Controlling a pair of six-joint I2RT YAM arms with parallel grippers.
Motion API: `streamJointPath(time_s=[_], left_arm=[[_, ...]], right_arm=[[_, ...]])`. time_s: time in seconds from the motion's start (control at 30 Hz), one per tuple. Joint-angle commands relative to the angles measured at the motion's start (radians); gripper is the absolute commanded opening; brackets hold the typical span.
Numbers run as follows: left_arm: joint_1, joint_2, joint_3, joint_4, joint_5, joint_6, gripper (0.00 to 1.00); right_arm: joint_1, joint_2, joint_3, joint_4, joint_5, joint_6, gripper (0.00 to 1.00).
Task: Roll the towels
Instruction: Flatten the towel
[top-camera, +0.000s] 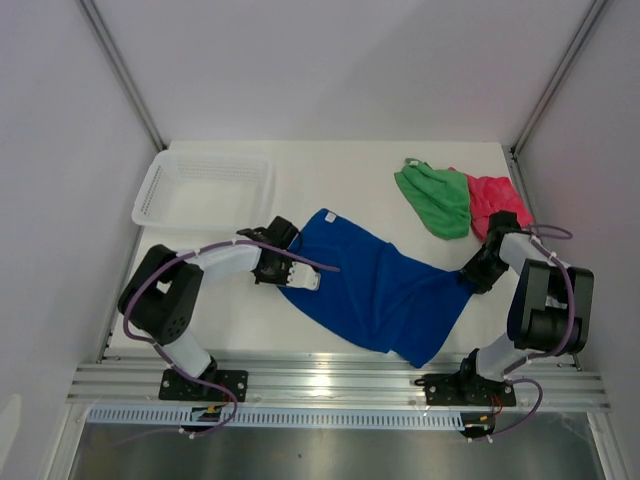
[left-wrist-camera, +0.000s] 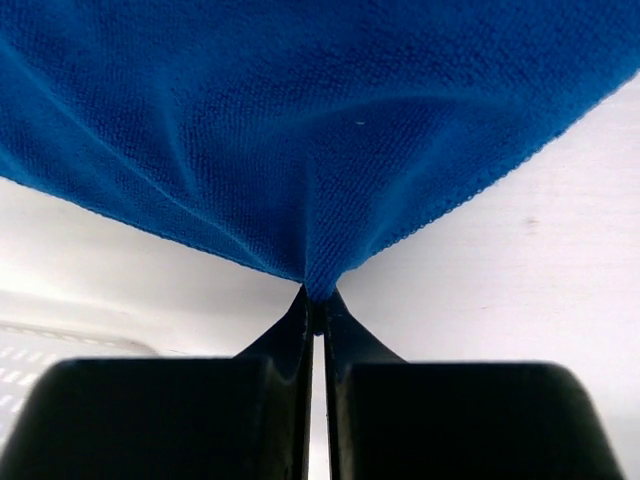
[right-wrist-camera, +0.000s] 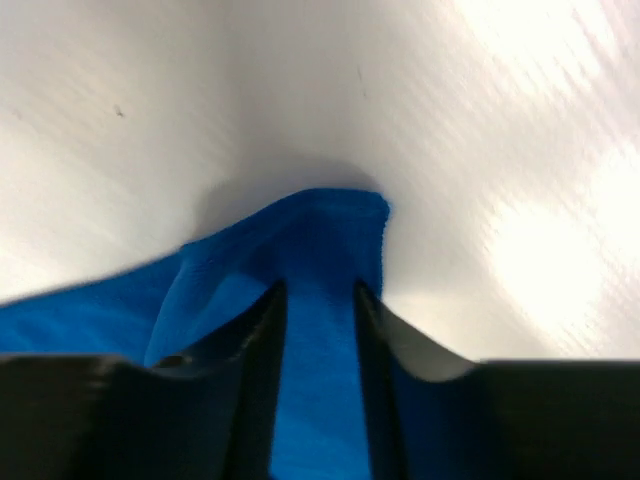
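Three towels lie on the table (top-camera: 330, 170). The blue towel (top-camera: 375, 285) is spread in the middle. The left claw (left-wrist-camera: 315, 298) pinches its edge tight. The right claw (right-wrist-camera: 318, 290) stands partly wide around its other corner. The green towel (top-camera: 435, 198) and pink towel (top-camera: 490, 198) touch, far right.

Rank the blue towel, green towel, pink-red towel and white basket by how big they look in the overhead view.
1. blue towel, spread out
2. white basket
3. green towel and pink-red towel: both bunched, too alike to rank
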Motion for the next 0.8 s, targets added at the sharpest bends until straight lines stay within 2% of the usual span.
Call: streamJointPath(time_s=[0.0, 0.03, 0.13, 0.3, 0.4, 0.43, 0.5, 0.53, 0.6, 0.77], left_arm=[[0.016, -0.041, -0.019, -0.071, 0.015, -0.094, 0.01], [0.019, -0.058, -0.035, -0.074, 0.012, -0.111, 0.01], [0.025, -0.099, -0.081, -0.088, 0.006, -0.134, 0.01], [0.045, -0.142, -0.118, -0.144, 0.004, -0.198, 0.01], [0.046, -0.174, -0.127, -0.192, 0.01, -0.264, 0.01], [0.046, -0.18, -0.125, -0.204, 0.022, -0.281, 0.01], [0.046, -0.194, -0.119, -0.232, 0.029, -0.331, 0.01], [0.046, -0.196, -0.115, -0.235, 0.029, -0.345, 0.01], [0.046, -0.196, -0.112, -0.232, 0.019, -0.394, 0.01], [0.046, -0.177, -0.084, -0.249, 0.01, -0.482, 0.02]], right_arm=[[-0.005, 0.098, 0.072, 0.104, 0.055, -0.006, 0.33], [-0.002, 0.147, 0.09, 0.112, 0.041, -0.018, 0.19], [0.045, 0.213, 0.192, 0.113, 0.05, -0.059, 0.05], [0.157, 0.339, 0.399, 0.066, 0.089, -0.122, 0.02], [0.188, 0.37, 0.511, 0.018, 0.116, -0.139, 0.11], [0.188, 0.37, 0.538, -0.008, 0.121, -0.144, 0.23], [0.185, 0.34, 0.548, -0.038, 0.147, -0.154, 0.37], [0.185, 0.32, 0.545, -0.054, 0.164, -0.162, 0.5], [0.182, 0.23, 0.496, -0.103, 0.21, -0.164, 0.59], [0.139, -0.005, 0.295, -0.193, 0.17, -0.083, 0.7]])
